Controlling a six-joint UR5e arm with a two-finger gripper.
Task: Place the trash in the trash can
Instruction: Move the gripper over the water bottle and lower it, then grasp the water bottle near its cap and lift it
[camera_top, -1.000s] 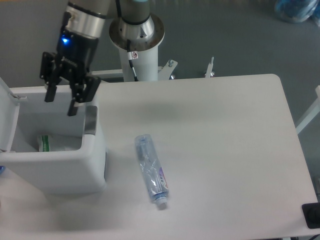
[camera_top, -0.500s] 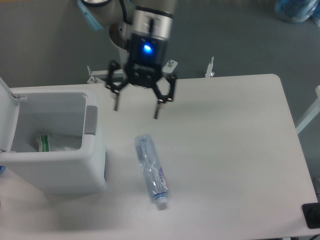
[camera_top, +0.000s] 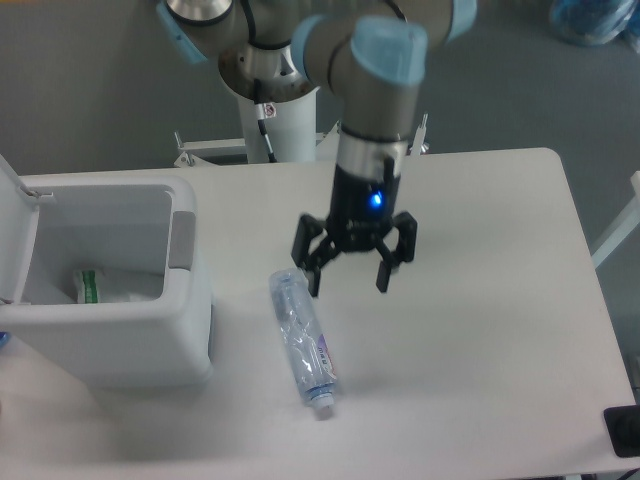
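Gripper (camera_top: 348, 285) over the table (camera_top: 480, 260), fingers spread wide, nothing between them. It hangs just right of the bottle's (camera_top: 302, 342) upper end, not touching it; the left fingertip is still high above the table. Wide spread reads as readiness to straddle the bottle, which is slim enough to fit.

Bottle lies flat on the table, long axis running from upper left to lower right, cap toward the near edge, bluish label on the lower half. It sits near the bin (camera_top: 185, 330), just off its right wall.

Bin at the left edge, lid (camera_top: 12, 230) swung up and back, mouth open. Bag (camera_top: 105, 285) already inside, green-and-white band showing. So one piece done, one left, by my reading.

Around: arm base (camera_top: 275, 60) behind the table. Nothing lies between gripper and bottle, or between bottle and bin. The bin's right rim, with its grey patch (camera_top: 181, 240), is the only thing to clear on the carry.
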